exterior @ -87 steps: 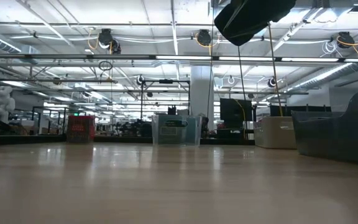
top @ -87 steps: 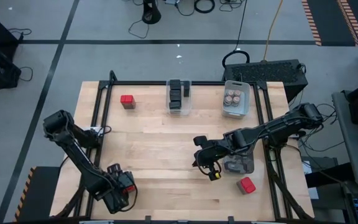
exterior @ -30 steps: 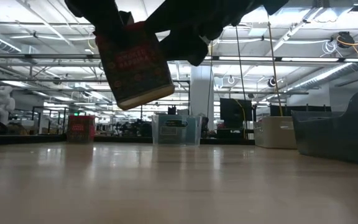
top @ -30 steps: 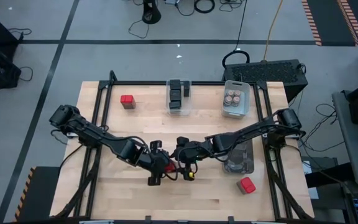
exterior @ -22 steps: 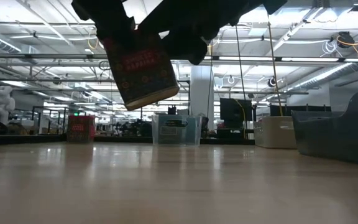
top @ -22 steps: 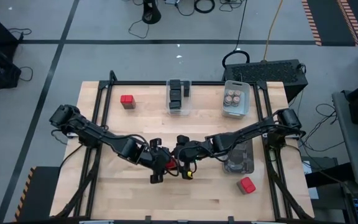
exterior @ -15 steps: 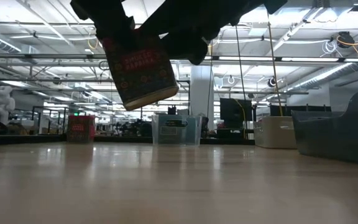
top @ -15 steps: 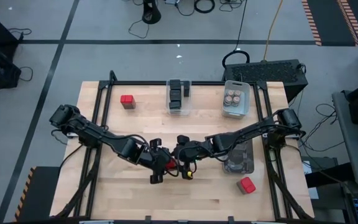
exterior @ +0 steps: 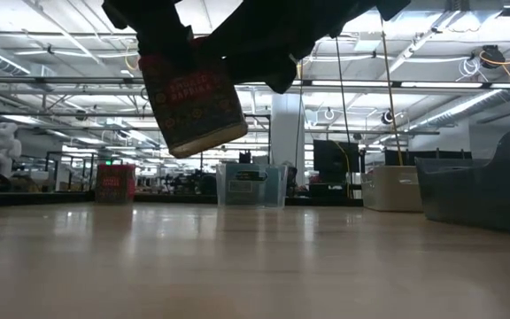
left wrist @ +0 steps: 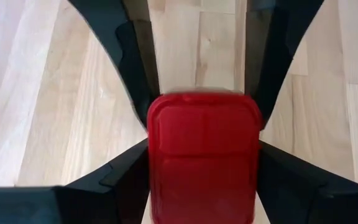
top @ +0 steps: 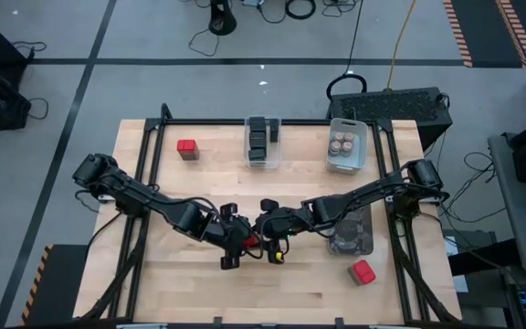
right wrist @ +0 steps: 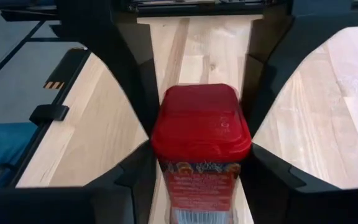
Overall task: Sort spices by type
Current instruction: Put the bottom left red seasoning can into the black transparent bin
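while both arms meet over the middle of the table [top: 199, 192], i have one red tin [top: 252, 241] hanging between them, clear of the wood; the low view shows it up in the air with nothing under it. the left gripper [top: 236, 245] comes at it from the left side and the right gripper [top: 268, 239] from the right, so the two face each other with the tin in the gap. in each wrist view the tin fills the space between that arm's fingers and touches them on both sides, so i read both pairs as clenched on it, though i cannot tell which carries the weight.

its long axis stands near upright, leaning a little, with the lid uppermost.

what matters next, i think, is which arm lets go. a second red tin [top: 187, 148] stands alone at the far left of the table, nearer the left arm. a third red tin [top: 362, 271] lies at the near right, just beside the dark bin [top: 352, 235], nearer the right arm. the clear bin [top: 263, 142] of dark tins and the white bin [top: 346, 146] of jars sit along the far edge.
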{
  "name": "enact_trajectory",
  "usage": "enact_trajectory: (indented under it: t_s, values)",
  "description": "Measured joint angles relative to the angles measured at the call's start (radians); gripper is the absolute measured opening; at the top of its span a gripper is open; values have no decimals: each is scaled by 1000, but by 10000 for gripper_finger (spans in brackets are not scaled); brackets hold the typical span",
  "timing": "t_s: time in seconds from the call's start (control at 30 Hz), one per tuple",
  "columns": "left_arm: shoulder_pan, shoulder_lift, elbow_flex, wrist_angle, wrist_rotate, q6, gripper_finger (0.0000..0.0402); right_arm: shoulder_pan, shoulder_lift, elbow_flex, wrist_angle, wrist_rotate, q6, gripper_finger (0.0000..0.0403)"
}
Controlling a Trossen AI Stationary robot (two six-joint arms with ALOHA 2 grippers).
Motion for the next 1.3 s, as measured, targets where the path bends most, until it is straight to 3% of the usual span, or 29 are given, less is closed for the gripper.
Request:
enact_trajectory:
  t_s: [0.33, 0.7, 0.93, 1.17, 1.3]
  values:
    - [0, 0, 0, -5, 0, 9, 255, -5, 0, 0, -7, -3, -7, 152]
    - [0, 0, 0, -34, 0, 7, 255, -8, 0, 0, -9, -4, -8, 152]
    - [-1, 0, 0, -46, 0, 9, 226, -8, 0, 0, -9, -7, -18, 169]
    - [-1, 0, 1, -72, -1, 2, 229, -9, 0, 0, -8, -7, -27, 166]
    - [-1, 0, 1, -72, -1, -2, 229, -9, 0, 0, -8, -22, -27, 185]
